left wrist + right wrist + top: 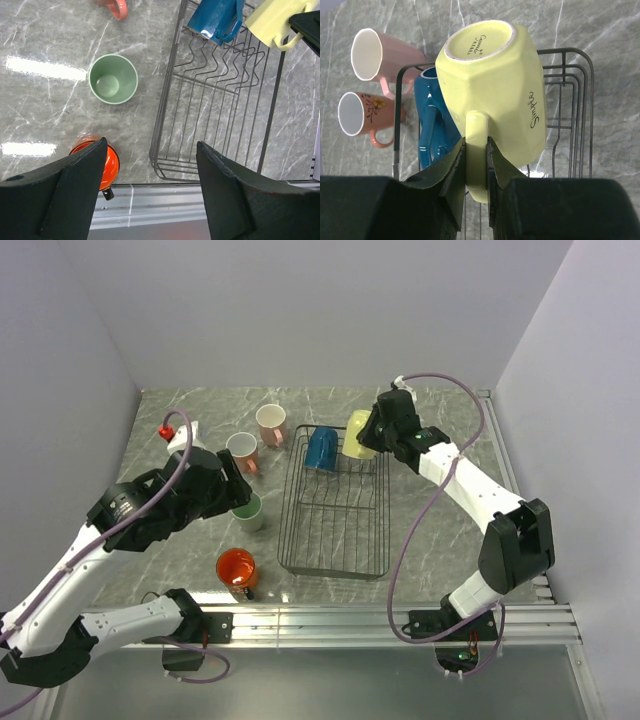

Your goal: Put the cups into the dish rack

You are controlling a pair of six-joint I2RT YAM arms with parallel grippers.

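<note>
**Station inventory: six mugs, one rack, two grippers**

1. Dish rack (334, 572): black wire, lying lengthwise on the grey marbled table (190, 415), right of centre. Two of the six mugs are at its far end; the near part holds only bare prongs.
2. Blue mug (322, 449): inside the rack at the far-left corner, tipped over on the wires rather than upright.
3. Pale yellow mug (495, 85): at the far-right corner of the rack, just beside the blue one, base turned up toward my right wrist camera (script lettering shows on the base and side). I cannot tell whether it rests on the wires or hangs just clear of them.
4. Right gripper (476, 155): narrow, with its fingers pinched on the yellow mug's handle (476, 127), one on each side.
5. Mint green mug (113, 78): upright and empty on the table, just left of the rack's long side, apart from it.
6. Orange mug (237, 568): upright on the table near the front edge, nearer than the green one, left of the rack's near-left corner.
7. Plain pink mug (380, 52) and pink mug with a flower print (362, 115): side by side on the table, outside the rack's far-left corner.
8. Left gripper (151, 145): jaws wide, holding nothing. It hangs over the table to the left of the rack, with the orange mug partly hidden under one finger.
</note>
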